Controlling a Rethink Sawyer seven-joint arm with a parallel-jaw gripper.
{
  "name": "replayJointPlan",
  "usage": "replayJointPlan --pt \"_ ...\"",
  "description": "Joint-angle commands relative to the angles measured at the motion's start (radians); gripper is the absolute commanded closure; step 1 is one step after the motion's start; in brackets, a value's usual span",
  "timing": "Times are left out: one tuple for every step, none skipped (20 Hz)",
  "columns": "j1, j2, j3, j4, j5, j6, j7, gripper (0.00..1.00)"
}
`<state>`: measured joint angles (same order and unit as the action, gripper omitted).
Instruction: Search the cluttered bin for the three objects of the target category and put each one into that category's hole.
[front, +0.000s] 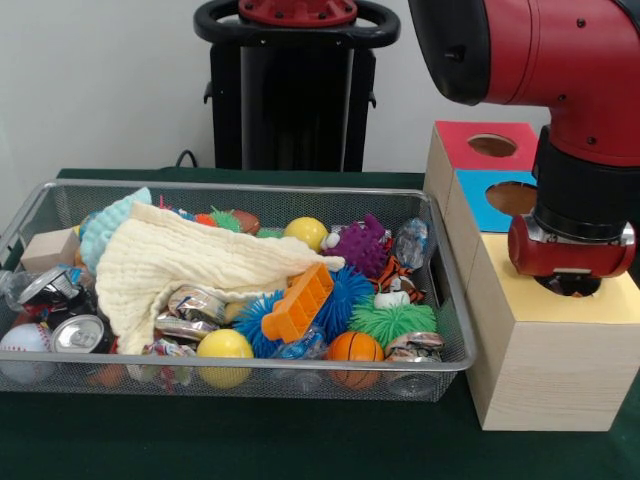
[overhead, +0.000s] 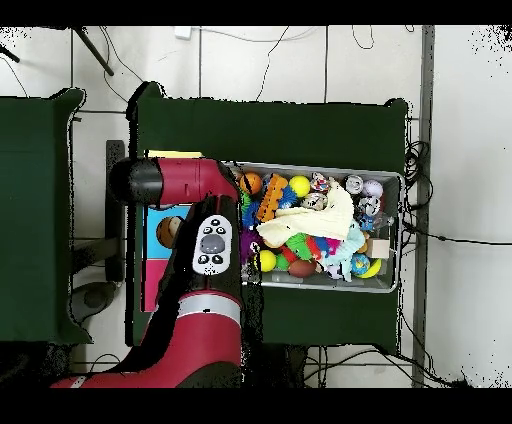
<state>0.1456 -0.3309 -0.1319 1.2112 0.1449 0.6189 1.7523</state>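
Note:
The wire mesh bin (front: 240, 188) lies at the left, full of toys; it also shows in the overhead view (overhead: 398, 230). Small bundles with printed patches lie in it: one by the cream cloth's front edge (front: 195, 303), one at the front right corner (front: 410, 347), one at the back right (front: 412, 240). The yellow-topped wooden box (front: 600, 305) stands nearest, to the right of the bin. My gripper (front: 570, 285) hangs straight down onto its round hole (front: 572, 290) and covers most of it. Nothing held shows. In the overhead view my arm (overhead: 210, 240) hides the gripper and the hole.
The blue-topped box (front: 495, 200) and the red-topped box (front: 470, 135) stand behind the yellow one. A large cream cloth (front: 180, 260) covers the bin's left half. Spiky balls (front: 395, 320), an orange block (front: 298, 302), cans (front: 80, 332) and smooth balls (front: 225, 345) fill the rest.

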Motion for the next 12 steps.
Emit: replayJointPlan --pt "-0.037 -0.019 0.028 0.014 0.020 0.063 0.169 1.00" --pt "-0.036 -0.020 0.028 0.016 0.018 0.065 0.168 1.00" --pt "-0.035 -0.021 0.028 0.018 0.017 0.067 0.166 1.00" --pt "-0.034 -0.022 0.027 0.020 0.016 0.068 0.165 1.00" --pt "-0.033 -0.024 0.027 0.025 0.017 0.067 0.167 1.00" --pt "-0.030 -0.025 0.025 0.023 0.017 0.071 0.169 1.00" --pt "-0.028 -0.023 0.022 0.018 0.018 0.078 0.173 1.00" --pt "-0.025 -0.023 0.019 0.016 0.019 0.079 0.178 1.00" --pt "-0.026 -0.021 0.018 0.009 0.019 0.088 0.177 1.00" --pt "-0.027 -0.023 0.018 0.008 0.021 0.091 0.177 1.00" --pt "-0.027 -0.024 0.019 0.008 0.022 0.094 0.178 1.00" --pt "-0.027 -0.026 0.019 0.008 0.022 0.097 0.178 1.00"
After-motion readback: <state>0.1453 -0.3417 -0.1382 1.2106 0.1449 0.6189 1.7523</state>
